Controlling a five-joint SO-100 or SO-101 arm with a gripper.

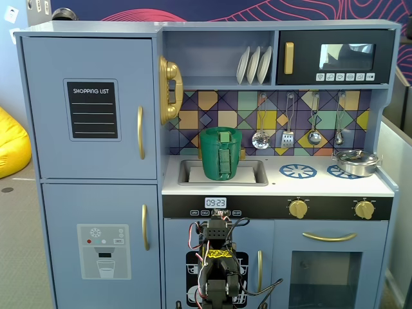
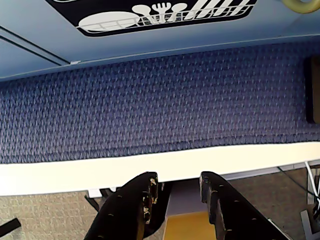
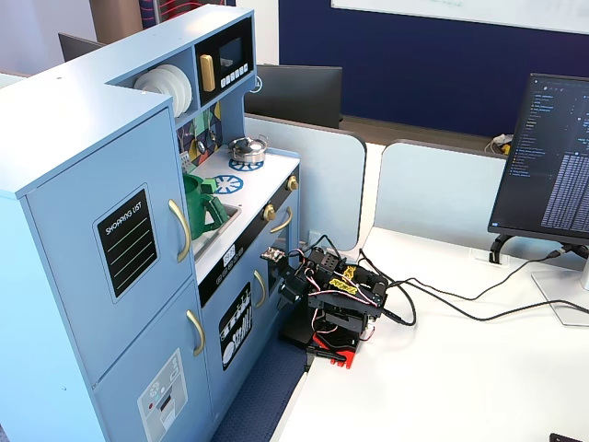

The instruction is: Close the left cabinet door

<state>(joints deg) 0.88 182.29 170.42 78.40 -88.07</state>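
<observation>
The left cabinet door [image 1: 90, 109] is a light-blue panel with a black "SHOPPING LIST" label and a curved gold handle [image 1: 140, 132]. It sits flush with the cabinet in both fixed views, and also shows from the side [image 3: 110, 249]. My arm [image 1: 217, 257] is folded low on the white table in front of the kitchen's lower middle doors [image 3: 336, 299], far below and to the right of that door. In the wrist view my gripper [image 2: 177, 177] points down past the table edge [image 2: 150, 165]. Its black fingers [image 2: 142, 200] stand apart with nothing between them.
Below the door is a blue door with an ice dispenser graphic [image 1: 103, 248]. A green pitcher [image 1: 221, 153] stands in the sink, and a pot [image 1: 356, 161] sits on the stove. A monitor [image 3: 552, 157] and cables [image 3: 442, 299] are on the table. Blue carpet [image 2: 160, 100] lies below.
</observation>
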